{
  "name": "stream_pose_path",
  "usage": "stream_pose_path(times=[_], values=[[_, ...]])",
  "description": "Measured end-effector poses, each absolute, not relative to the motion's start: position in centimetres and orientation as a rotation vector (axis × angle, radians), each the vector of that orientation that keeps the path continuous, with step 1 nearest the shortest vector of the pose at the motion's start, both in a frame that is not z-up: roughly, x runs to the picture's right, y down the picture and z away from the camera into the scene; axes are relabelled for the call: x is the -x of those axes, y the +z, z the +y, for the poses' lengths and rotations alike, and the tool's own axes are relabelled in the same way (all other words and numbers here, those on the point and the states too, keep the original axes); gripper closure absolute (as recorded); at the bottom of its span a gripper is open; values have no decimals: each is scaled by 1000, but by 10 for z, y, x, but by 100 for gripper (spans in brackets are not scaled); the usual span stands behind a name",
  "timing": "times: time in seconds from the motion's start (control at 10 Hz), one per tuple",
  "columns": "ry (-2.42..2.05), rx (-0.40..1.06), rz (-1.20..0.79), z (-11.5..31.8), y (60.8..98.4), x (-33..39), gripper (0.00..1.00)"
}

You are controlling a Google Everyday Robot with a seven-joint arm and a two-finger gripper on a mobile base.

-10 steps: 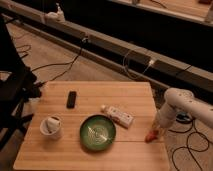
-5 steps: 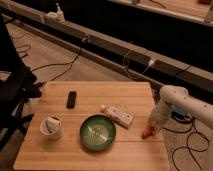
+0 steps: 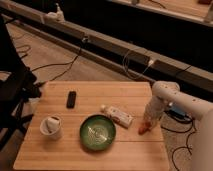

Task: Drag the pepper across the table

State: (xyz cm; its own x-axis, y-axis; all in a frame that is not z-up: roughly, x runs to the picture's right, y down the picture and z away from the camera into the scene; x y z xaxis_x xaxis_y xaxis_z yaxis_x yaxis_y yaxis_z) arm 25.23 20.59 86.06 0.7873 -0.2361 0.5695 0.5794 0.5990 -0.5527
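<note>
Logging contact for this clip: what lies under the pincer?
Under the pincer the red-orange pepper shows on the table, near its right edge. The pepper's upper end is covered by the pincer, so the contact cannot be seen.

You're looking at a dim, warm-toned scene. The square light wooden table (image 3: 75,152) is your brightest patch, lit fairly evenly from above, so the shadows on it are short and soft; a faint one hugs the white paper cup (image 3: 51,127). The round green plate (image 3: 98,133) catches a pale sheen at its centre. The white robot arm (image 3: 172,95) glows against a background that falls to near black. The gripper (image 3: 148,121), low at the table's right edge over the small red-orange pepper (image 3: 144,130), sits in the arm's own shade.
</note>
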Motion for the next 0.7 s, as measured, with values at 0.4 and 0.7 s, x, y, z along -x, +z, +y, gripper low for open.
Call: stream_pose_path(times=[0.4,0.7], values=[[-571,772,-485,179,878,-226,100],[-645,758,-490,159,894,-203,100]])
